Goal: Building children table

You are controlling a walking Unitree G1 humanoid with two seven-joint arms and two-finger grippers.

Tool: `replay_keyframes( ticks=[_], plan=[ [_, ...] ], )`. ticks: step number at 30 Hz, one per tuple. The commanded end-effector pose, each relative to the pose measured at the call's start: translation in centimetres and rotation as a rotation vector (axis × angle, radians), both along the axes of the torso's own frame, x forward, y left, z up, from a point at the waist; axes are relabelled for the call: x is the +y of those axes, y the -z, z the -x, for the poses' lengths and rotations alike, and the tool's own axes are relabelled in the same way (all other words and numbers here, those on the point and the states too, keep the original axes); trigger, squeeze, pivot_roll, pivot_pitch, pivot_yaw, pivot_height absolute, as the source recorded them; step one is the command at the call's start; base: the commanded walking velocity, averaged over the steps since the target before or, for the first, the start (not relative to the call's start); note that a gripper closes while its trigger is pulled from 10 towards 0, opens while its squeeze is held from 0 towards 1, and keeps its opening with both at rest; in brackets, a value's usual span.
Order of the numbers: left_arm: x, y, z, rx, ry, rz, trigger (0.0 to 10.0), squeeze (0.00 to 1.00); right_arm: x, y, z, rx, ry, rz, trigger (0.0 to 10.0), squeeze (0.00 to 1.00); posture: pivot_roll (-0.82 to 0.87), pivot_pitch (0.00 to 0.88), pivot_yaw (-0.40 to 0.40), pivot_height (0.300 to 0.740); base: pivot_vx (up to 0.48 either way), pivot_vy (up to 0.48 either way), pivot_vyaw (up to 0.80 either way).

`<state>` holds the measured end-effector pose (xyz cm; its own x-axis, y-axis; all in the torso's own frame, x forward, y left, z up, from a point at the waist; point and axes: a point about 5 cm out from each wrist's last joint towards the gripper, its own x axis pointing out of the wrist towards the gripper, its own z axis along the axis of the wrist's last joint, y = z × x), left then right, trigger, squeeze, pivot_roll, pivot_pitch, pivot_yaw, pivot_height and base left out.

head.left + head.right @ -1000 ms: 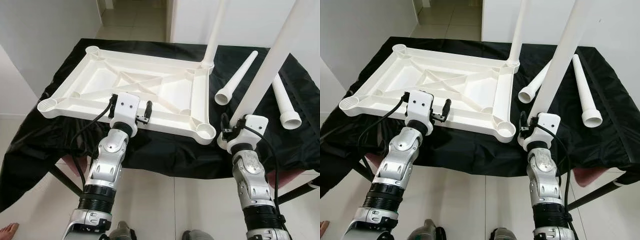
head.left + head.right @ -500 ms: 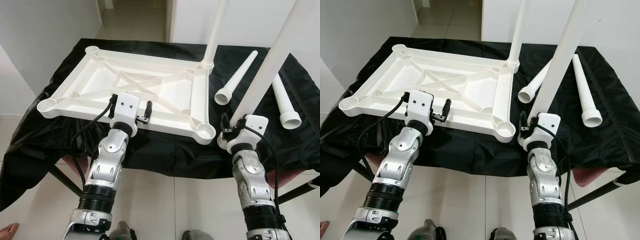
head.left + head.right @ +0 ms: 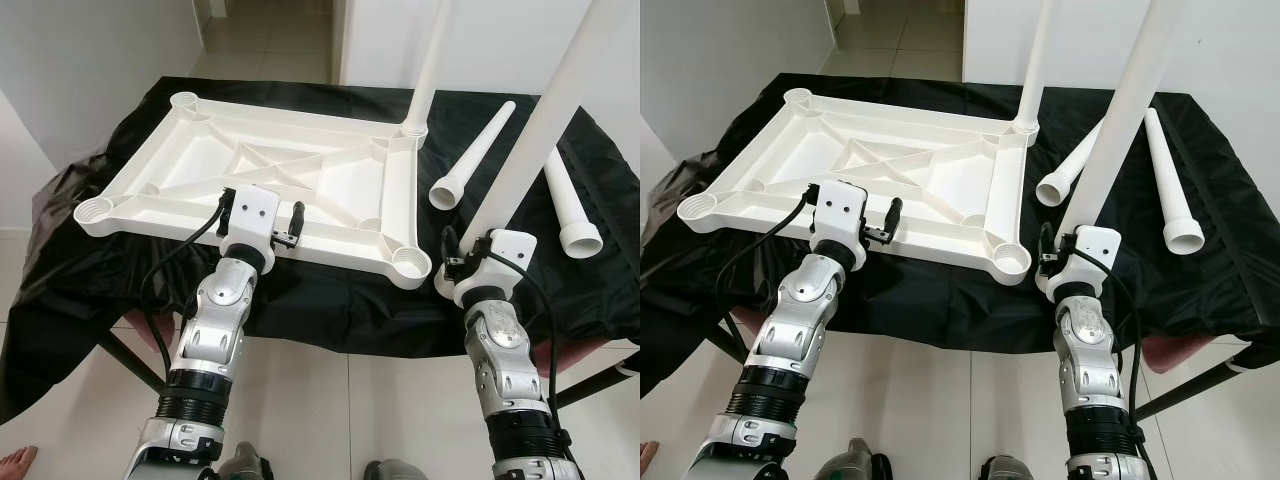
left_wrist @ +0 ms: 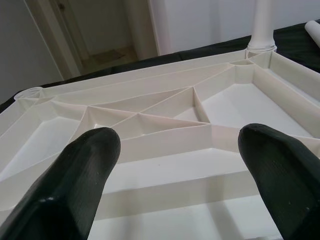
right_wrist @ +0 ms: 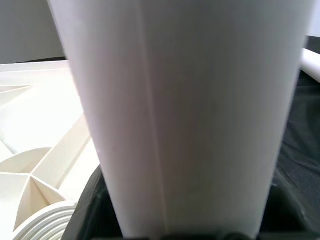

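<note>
Hidden: your right gripper's [image 3: 452, 268] fingers are covered by its wrist housing and the held table leg [image 3: 545, 125]; that leg's top and the fitted leg's [image 3: 432, 60] top run out of frame.
Tabletop: the white table top [image 3: 190, 195] lies upside down, ribs up, on the black cloth [image 3: 330, 300].
Left gripper: your left gripper [image 4: 175, 165] is spread wide, fingers [image 4: 75, 180] apart, holding nothing, poised at the table top's near long edge, over the rim.
Left arm: bent up from below, wrist level with the table top's near edge.
Fitted leg: stands upright in the table top's far right corner socket.
Right gripper: clamped on the wide base of the held table leg, just right of the table top's near right corner socket [image 3: 409, 262], not in it.
Right arm: forearm raised, the leg slanting up and to the right.
Loose legs: two more legs [image 3: 475, 152] [image 3: 568, 205] lie on the cloth right of the table top.
</note>
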<state>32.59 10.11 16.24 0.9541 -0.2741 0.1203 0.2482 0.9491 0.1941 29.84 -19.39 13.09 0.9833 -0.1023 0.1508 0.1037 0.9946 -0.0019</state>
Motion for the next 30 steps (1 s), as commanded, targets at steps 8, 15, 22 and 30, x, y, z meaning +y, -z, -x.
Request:
replay_keyframes(
  ticks=[8,15,22,30],
  plan=[
    [0.46,0.34,-0.06,-0.003,-0.085,0.003,10.0,0.0,0.17,-0.06,-0.11,-0.001,-0.006,0.002,10.0,0.0,-0.04,0.05,0.053,0.74,0.0,0.0,0.0],
    [0.46,0.34,-0.06,-0.003,-0.085,0.003,10.0,0.0,0.17,-0.06,-0.11,-0.001,-0.006,0.002,10.0,0.0,-0.04,0.05,0.053,0.74,0.0,0.0,0.0],
    [0.36,0.35,0.0,-0.001,-0.081,0.006,10.0,0.0,0.11,-0.14,-0.15,-0.003,-0.001,0.0,10.0,0.0,-0.03,0.0,0.0,0.74,0.0,0.0,0.0],
    [0.3,0.34,0.02,0.001,-0.078,0.007,10.0,0.0,-0.01,-0.42,-0.36,-0.01,0.002,0.001,10.0,0.0,-0.03,0.0,0.0,0.74,0.0,0.0,0.0]
  ],
)
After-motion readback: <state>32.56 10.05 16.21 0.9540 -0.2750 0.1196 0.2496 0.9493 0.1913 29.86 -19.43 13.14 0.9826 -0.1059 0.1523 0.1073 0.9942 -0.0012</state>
